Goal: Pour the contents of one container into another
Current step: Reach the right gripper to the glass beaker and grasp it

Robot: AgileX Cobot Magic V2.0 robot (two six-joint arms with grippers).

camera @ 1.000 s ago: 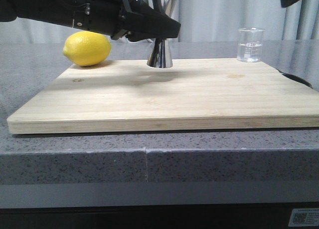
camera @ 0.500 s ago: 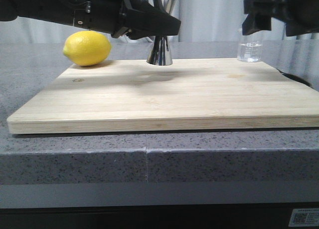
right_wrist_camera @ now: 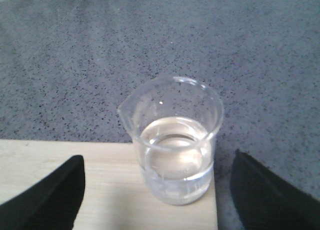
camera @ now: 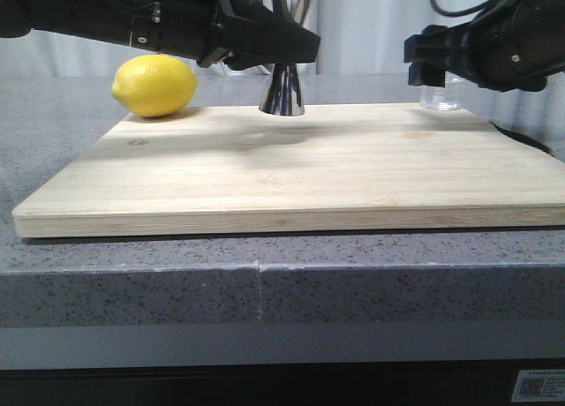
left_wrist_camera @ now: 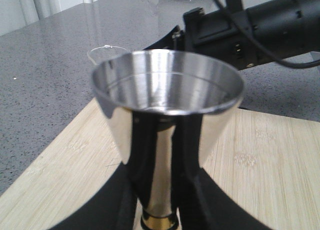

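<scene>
Two arms at work over wooden board (camera: 291, 172). Left gripper (camera: 287, 48) pinches steel jigger (camera: 282, 93) at narrow waist, base seemingly just clear of board near lemon (camera: 154, 86), though front view too shadowed to confirm. Right gripper (right_wrist_camera: 157, 192), fingers spread wide, flanks glass beaker (right_wrist_camera: 172, 140) at board's far right corner, not touching. Beaker about half full. Advice: centre fingers on beaker's body below flared rim, close gently, lift level, keep spout facing jigger.

- We see a bright yellow lemon (camera: 154, 86).
- We've got a mirror-silver jigger (left_wrist_camera: 167, 120), gold-banded waist.
- Our beaker (right_wrist_camera: 172, 138) is clear.
- Pale wood-grained board (camera: 291, 172), speckled grey counter (camera: 265, 287).
</scene>
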